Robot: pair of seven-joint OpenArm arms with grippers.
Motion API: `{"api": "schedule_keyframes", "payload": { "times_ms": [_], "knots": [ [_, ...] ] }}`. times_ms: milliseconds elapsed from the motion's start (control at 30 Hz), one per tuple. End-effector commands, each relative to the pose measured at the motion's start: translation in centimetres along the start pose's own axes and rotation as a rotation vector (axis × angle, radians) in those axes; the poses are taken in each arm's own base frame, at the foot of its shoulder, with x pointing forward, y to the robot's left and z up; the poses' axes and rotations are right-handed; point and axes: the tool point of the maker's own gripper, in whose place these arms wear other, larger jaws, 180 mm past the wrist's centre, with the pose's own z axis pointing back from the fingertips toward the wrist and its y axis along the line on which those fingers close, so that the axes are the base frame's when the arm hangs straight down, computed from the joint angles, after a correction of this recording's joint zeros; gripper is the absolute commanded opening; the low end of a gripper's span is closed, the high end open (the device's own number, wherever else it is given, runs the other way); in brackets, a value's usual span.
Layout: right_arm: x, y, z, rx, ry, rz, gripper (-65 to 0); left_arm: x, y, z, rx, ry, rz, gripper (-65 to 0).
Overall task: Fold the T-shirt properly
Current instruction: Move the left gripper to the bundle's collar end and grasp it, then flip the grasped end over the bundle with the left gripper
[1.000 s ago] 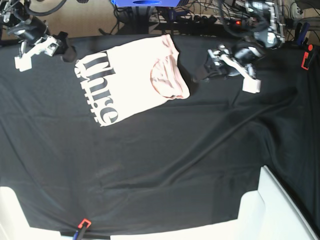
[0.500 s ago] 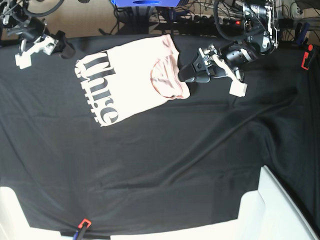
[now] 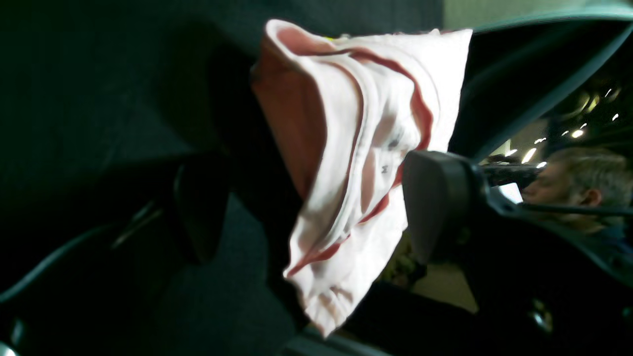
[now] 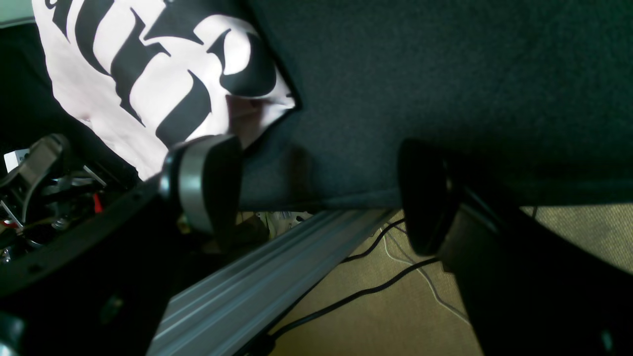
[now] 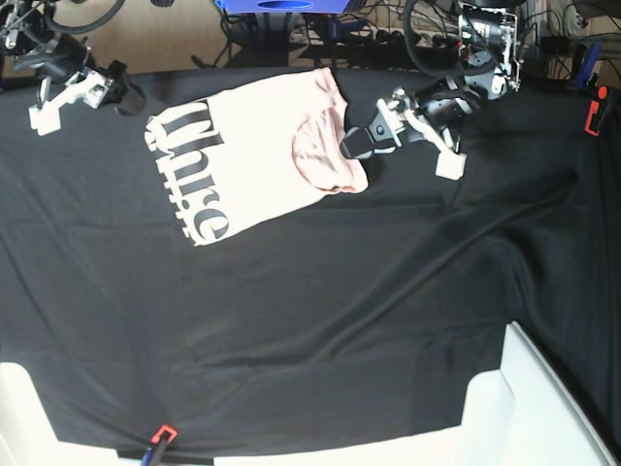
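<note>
— Around the T-shirt, what sits where, left to right?

— Just off its lettered left edge, at the table's far corner, hangs the right gripper, jaws spread and holding nothing; a lettered corner lies just beyond its fingers. The shirt itself lies folded on the black cloth, lettering up.

— And to its right?

— The left gripper sits at the bunched collar end, jaws spread wide either side of the folds, not yet pinching them.

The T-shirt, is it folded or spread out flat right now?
Partly folded: the T-shirt lies as a compact slanted rectangle, its collar end bunched in layers, on the black cloth.
</note>
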Motion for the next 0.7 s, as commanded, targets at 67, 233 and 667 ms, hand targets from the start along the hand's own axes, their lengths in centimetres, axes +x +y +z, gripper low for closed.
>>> {"api": "schedule_keyframes", "payload": {
  "times_ms": [67, 233, 667],
  "knots": [
    [1.0, 0.1, 0.5, 0.009, -0.032, 0.015, -18.1, -1.0, -1.0, -1.1, 0.013, 0.049, -0.059, -11.3],
    [0.9, 0.2, 0.4, 0.013, -0.029, 0.017, -18.1, -1.0, -2.9, -2.9, -0.016, 0.058, -0.097, -11.3],
    [0.9, 0.2, 0.4, 0.013, -0.029, 0.017, -18.1, -1.0, -5.1, -7.4, -0.094, 0.195, -0.172, -11.3]
  ]
}}
